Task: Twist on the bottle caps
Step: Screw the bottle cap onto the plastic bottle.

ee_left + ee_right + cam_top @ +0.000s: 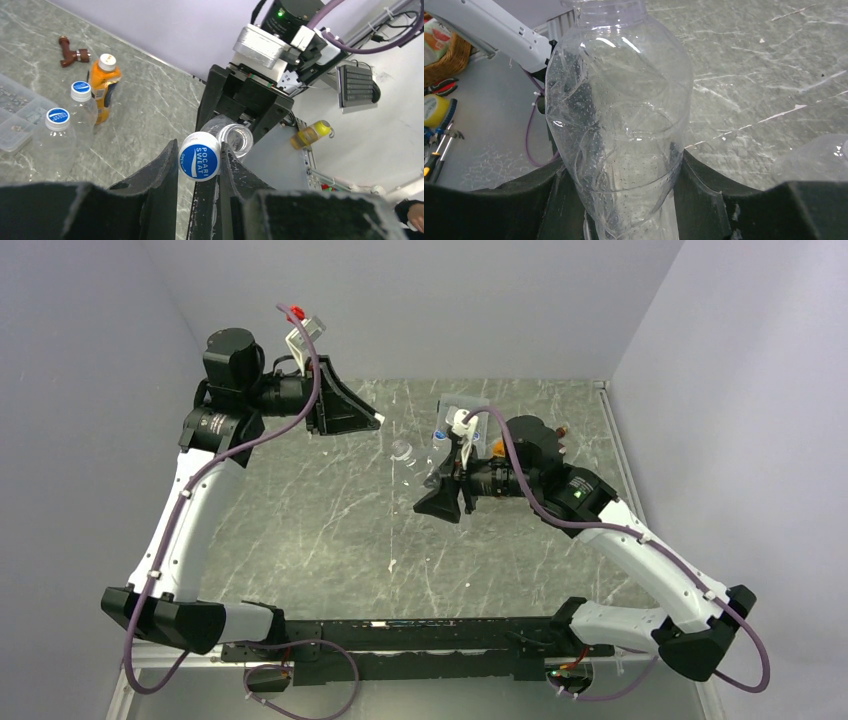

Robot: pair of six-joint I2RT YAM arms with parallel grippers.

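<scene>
A blue-and-white bottle cap [200, 156] is pinched between the fingertips of my left gripper [198, 150], its printed top facing the camera. Just beyond it is the open mouth of a clear bottle [236, 139], a small gap away from the cap. My right gripper [621, 165] is shut on the body of that crumpled clear bottle [619, 115], whose neck points away toward the left arm. From above, the left gripper [378, 421] and the right gripper [440, 502] face each other over the middle of the table.
Two clear capped bottles [82, 107] [56, 140] and an orange capped bottle [103, 82] stand at the far side. Next to them are a flat clear box [15, 120] and a brown pipe fitting [70, 52]. One of the two clear bottles [814, 160] shows at the right edge of the right wrist view.
</scene>
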